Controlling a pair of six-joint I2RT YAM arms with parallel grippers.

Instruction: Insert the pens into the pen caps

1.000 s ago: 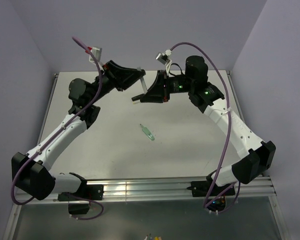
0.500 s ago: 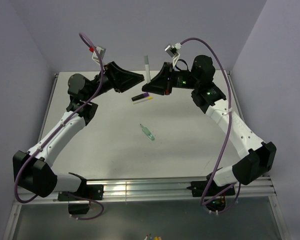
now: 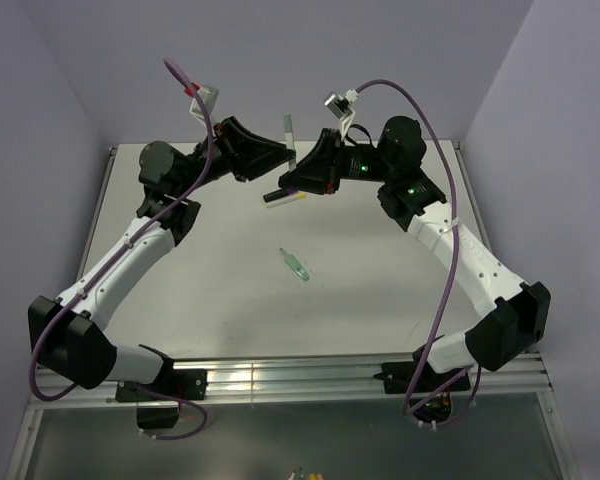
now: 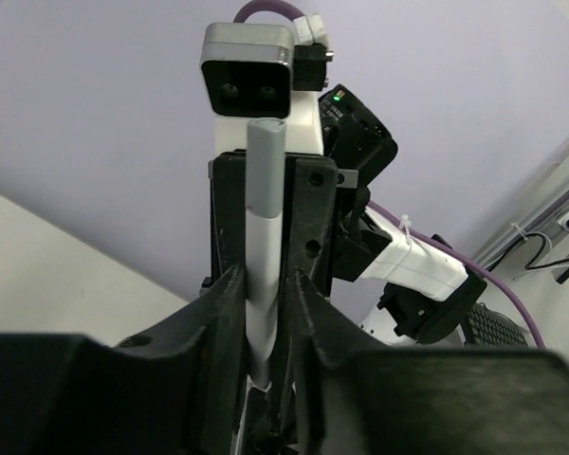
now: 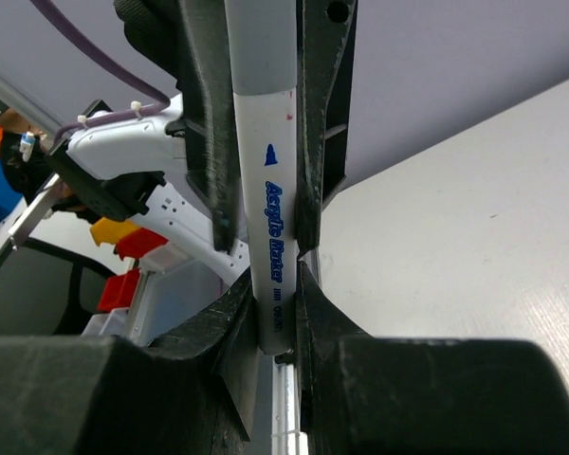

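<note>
Left jaws were off half a second ago, now back on, so both left jaws and right jaws clamp the same white pen [image 4: 258,246] from opposite sides. It is held upright above the bench [image 3: 380,300], grey cap [image 4: 266,166] on top, which looks seated. Count: four pens visible, with the dark pen, yellow-and-white pen and green pen [image 3: 295,265] lying loose; one grey cap.

Four pens [image 3: 295,264], one grey cap [image 4: 266,161] and two grippers [image 4: 266,284] are in view.
</note>
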